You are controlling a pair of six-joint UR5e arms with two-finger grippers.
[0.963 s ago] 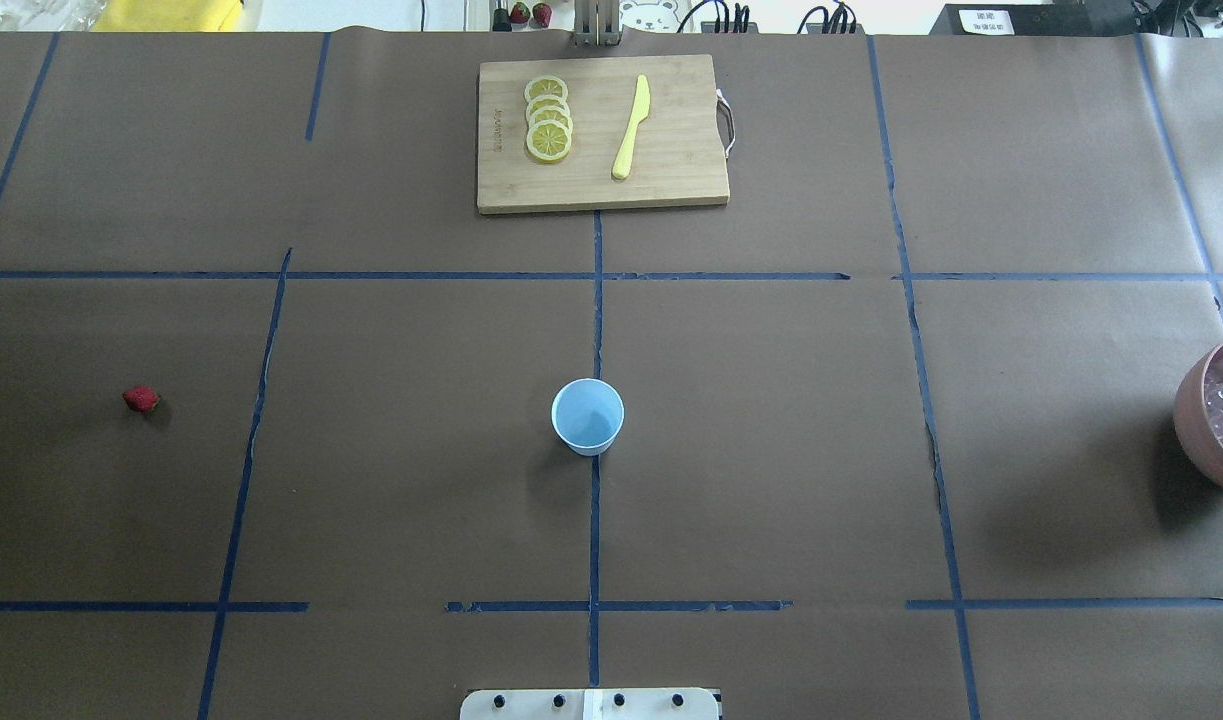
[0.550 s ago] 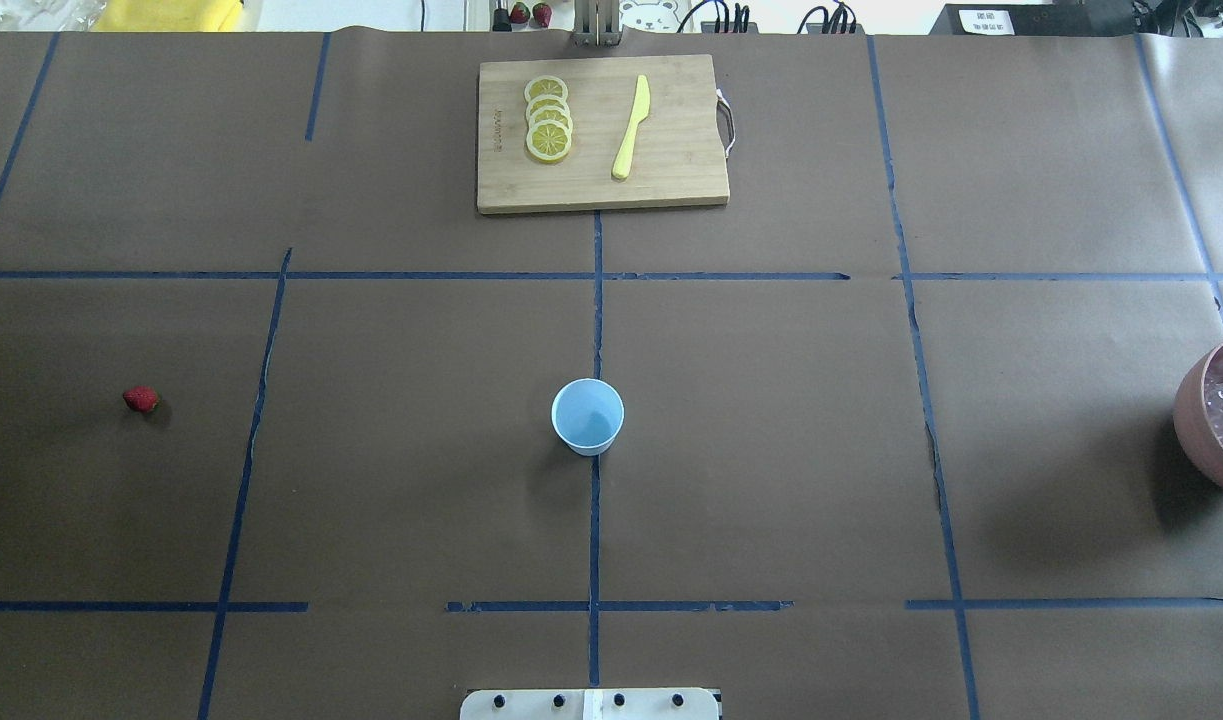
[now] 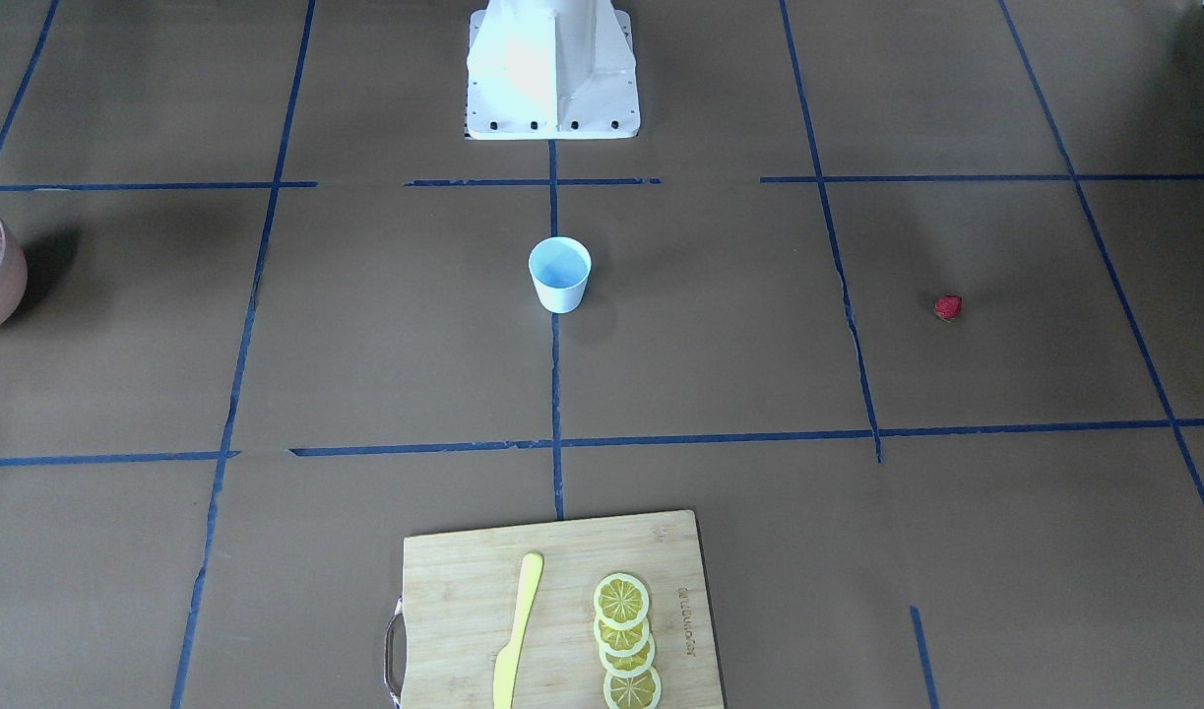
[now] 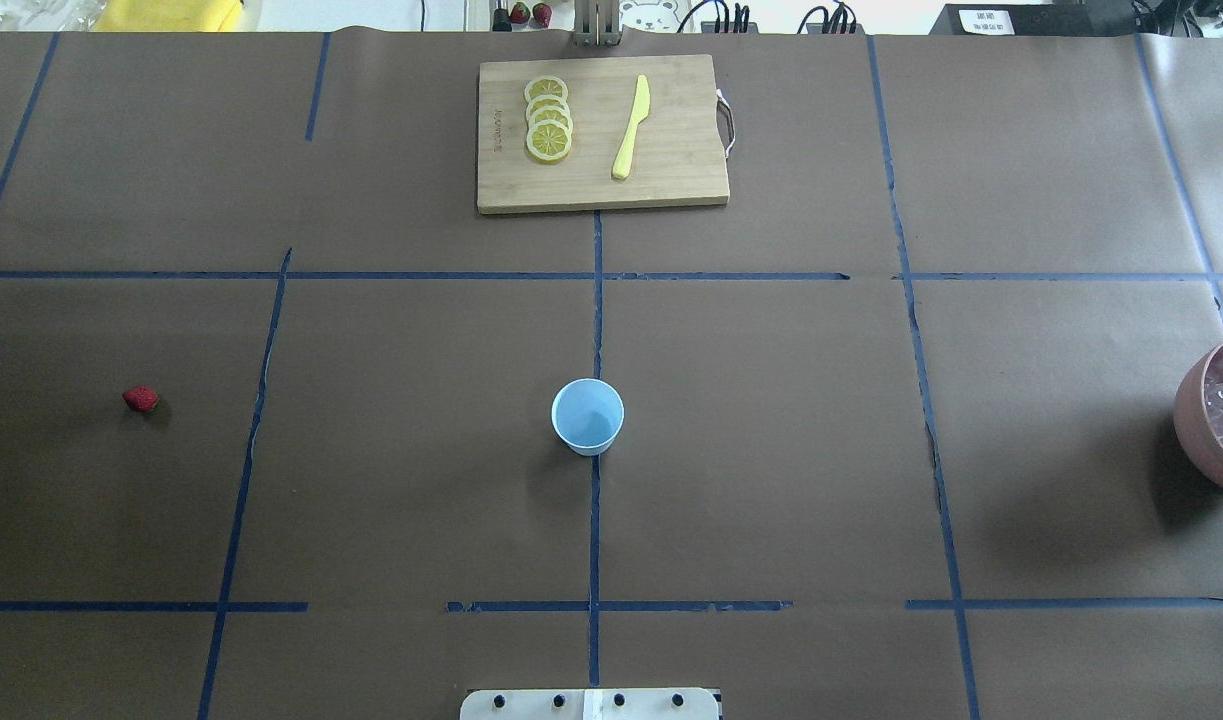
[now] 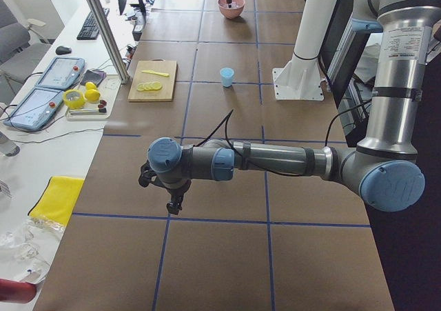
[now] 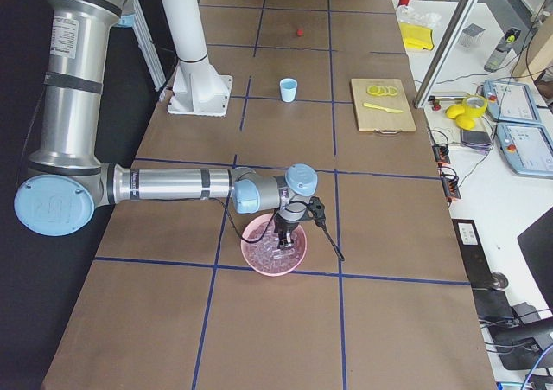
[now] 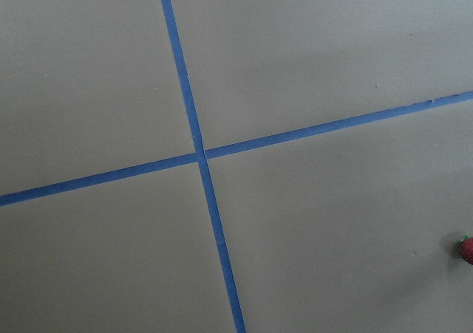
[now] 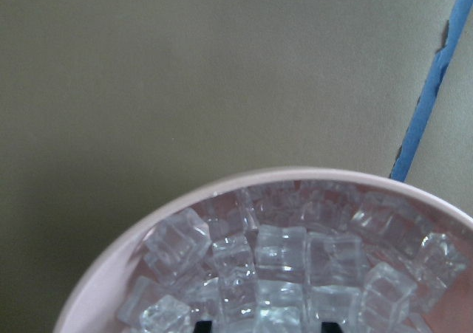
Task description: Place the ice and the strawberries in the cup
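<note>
Your cup (image 4: 587,417) stands upright on the centre tape line (image 4: 595,520) of the table (image 4: 771,450), in front of the robot's base, and nothing shows inside it. The strawberry (image 4: 141,399) lies alone on the brown paper well off to the robot's left, and it shows at the right edge of the left wrist view.

The left gripper (image 5: 173,204) hangs over the table at that end. You cannot tell from the one side view whether it is open or closed.

The ice (image 8: 281,252) fills the pink bowl (image 4: 1196,400) at the table's right edge. The right gripper (image 8: 266,327) is down in that bowl, its dark fingertips (image 8: 201,325) spread apart among the cubes and gripping none.

At the far side lies a cutting board (image 4: 591,190) with a row of overlapping lemon slices (image 4: 548,120) and a yellow knife (image 4: 631,128). It is well apart from the cup. Nothing stands between the cup and the strawberry or the bowl.
</note>
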